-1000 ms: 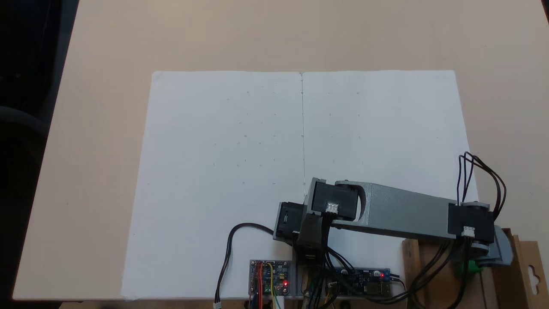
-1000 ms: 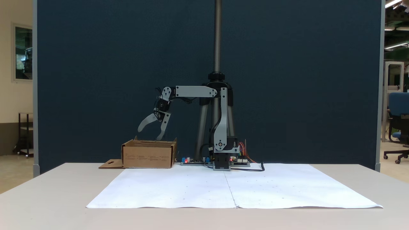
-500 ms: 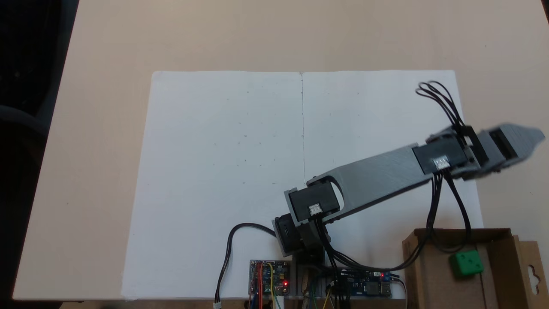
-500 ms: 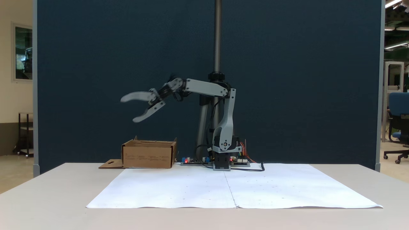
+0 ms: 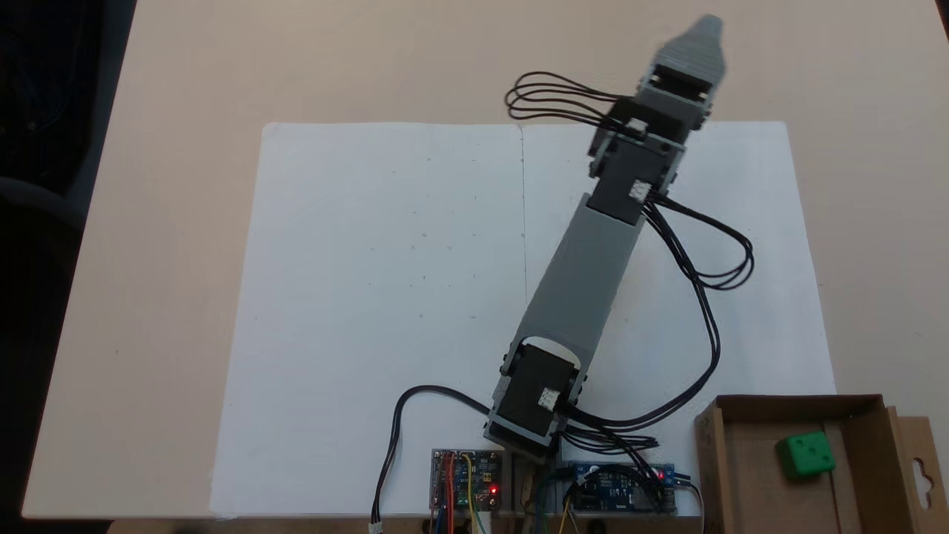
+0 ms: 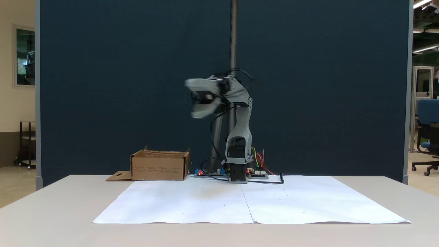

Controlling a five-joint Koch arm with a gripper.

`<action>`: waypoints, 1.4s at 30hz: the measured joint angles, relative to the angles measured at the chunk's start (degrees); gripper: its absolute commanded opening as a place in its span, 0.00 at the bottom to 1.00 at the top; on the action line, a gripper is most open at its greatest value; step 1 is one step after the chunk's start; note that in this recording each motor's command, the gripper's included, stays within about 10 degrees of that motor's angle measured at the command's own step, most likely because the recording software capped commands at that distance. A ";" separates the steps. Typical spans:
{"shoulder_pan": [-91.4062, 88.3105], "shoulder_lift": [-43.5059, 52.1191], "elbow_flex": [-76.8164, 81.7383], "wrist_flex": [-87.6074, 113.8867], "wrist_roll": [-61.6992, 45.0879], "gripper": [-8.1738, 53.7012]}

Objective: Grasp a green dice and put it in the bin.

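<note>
The green dice [image 5: 806, 455] lies inside the bin [image 5: 797, 405], a brown cardboard box at the lower right of a fixed view. The same bin [image 6: 159, 164] stands left of the arm's base in a fixed view, and its walls hide the dice there. My gripper [image 6: 189, 99] is raised high, well away from the bin, motion-blurred, with its jaws spread apart and nothing between them. From above, the gripper [image 5: 704, 30] reaches past the far edge of the paper, one jaw over the other.
A large white paper sheet [image 5: 385, 297] covers the middle of the beige table [image 5: 185, 148]. Circuit boards [image 5: 467, 478] and loose black cables [image 5: 704, 282] sit by the arm's base. A pole on a tripod [image 6: 233, 41] rises behind the base.
The arm has swung away from above the bin, across the paper toward the table's far side, and risen. The green dice, under the open gripper one second ago, stays in the bin.
</note>
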 measured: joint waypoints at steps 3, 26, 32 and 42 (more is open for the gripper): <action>-7.91 1.49 6.50 -1.58 0.18 0.86; -19.69 12.83 67.59 -44.91 0.26 0.83; -22.41 14.77 76.38 -57.48 0.26 0.83; -27.07 23.47 87.98 -76.11 0.00 0.83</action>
